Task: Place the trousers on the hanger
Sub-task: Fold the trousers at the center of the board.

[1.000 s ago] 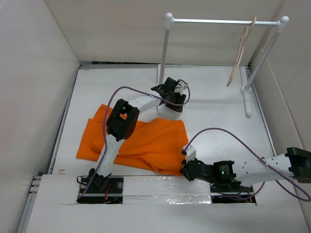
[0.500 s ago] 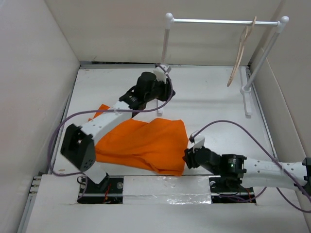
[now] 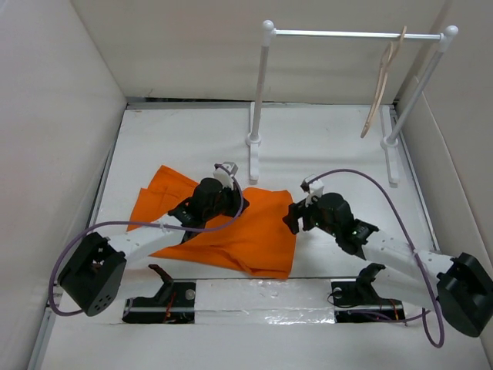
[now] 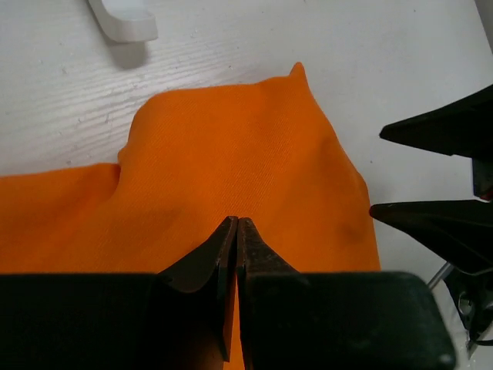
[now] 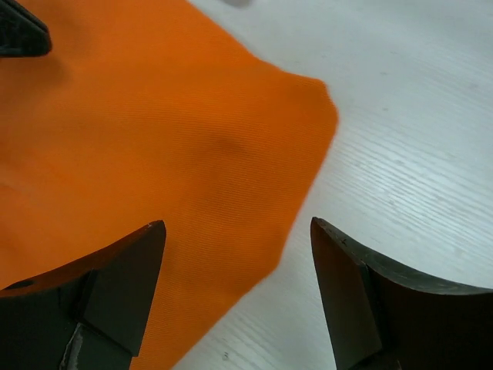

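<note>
orange trousers (image 3: 223,227) lie flat on the table (image 3: 339,154) toward its near edge, their length running left to right. the hanger (image 3: 383,81) hangs from the rod of a white rack (image 3: 262,92) by the far right corner, well apart from the cloth. from above, the left pincer (image 3: 231,202) is over the trousers' far edge and the right pincer (image 3: 293,218) is at their right end. the right arm is the nearer one to the hanger. in the left wrist view, the left pincer (image 4: 236,223) is closed, its tips held above the trousers (image 4: 231,154). whether a fold is pinched between them cannot be told. the cloth's far right corner lies ahead, with the right pincer (image 4: 377,171) just to its right. in the right wrist view, the right pincer (image 5: 237,225) stands wide open and holds nothing. it straddles the right edge of the trousers (image 5: 154,116), one finger over cloth and one over bare table.
</note>
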### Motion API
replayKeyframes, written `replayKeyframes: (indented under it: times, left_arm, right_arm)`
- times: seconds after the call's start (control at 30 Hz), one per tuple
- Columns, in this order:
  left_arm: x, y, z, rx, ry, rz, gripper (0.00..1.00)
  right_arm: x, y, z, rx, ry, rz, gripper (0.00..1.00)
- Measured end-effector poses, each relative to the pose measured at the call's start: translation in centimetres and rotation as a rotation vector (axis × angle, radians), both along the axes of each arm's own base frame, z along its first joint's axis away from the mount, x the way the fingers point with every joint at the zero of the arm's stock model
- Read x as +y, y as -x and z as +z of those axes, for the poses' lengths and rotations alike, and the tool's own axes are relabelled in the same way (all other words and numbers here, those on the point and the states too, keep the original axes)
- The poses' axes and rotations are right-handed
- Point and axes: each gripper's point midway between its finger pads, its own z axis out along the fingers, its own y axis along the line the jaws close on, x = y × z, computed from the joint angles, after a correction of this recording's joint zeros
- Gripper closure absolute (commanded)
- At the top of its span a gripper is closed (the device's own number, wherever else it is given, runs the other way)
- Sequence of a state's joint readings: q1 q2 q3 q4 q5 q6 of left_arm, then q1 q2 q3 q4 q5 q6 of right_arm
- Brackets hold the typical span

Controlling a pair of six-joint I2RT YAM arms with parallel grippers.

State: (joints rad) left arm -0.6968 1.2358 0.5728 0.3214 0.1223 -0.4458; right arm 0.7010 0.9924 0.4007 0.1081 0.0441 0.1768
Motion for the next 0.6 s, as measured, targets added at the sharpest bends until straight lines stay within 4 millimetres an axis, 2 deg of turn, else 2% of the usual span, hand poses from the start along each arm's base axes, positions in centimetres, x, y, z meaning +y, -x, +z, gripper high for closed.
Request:
replayKeyframes:
  times: [0.07, 0.17, 0.27, 0.3, 0.37, 0.5, 0.6]
  left_arm:
    - [0.5, 0.8, -0.5, 0.003, 0.017, 0.006, 0.97]
    - [0.8, 0.9, -0.6, -0.007, 0.041, 0.026, 0.97]
    - [1.1, 0.6, -1.0, -0.008, 0.045, 0.061, 0.97]
    - [1.2, 0.5, -1.3, -0.002, 0.042, 0.074, 0.97]
    - [1.7, 0.3, -2.1, 0.015, 0.031, 0.104, 0.97]
    - [3.0, 0.3, -3.9, 0.059, 0.013, 0.155, 0.96]
    - [3.9, -0.1, -4.6, 0.079, 0.007, 0.194, 0.96]
  right_arm:
    - [0.7, 0.4, -1.2, 0.017, -0.011, 0.04, 0.21]
    - [0.8, 0.5, -3.9, 0.079, -0.002, 0.063, 0.27]
    - [0.7, -0.1, -6.2, 0.135, 0.004, 0.059, 0.62]
    - [0.7, -0.4, -6.6, 0.138, 0.003, 0.057, 0.79]
    - [1.0, -1.3, -6.6, 0.132, -0.017, 0.056, 0.89]
    - [1.2, -4.2, -6.0, 0.115, -0.034, 0.024, 0.92]
    - [1.4, -7.1, -4.8, 0.093, -0.046, -0.007, 0.92]
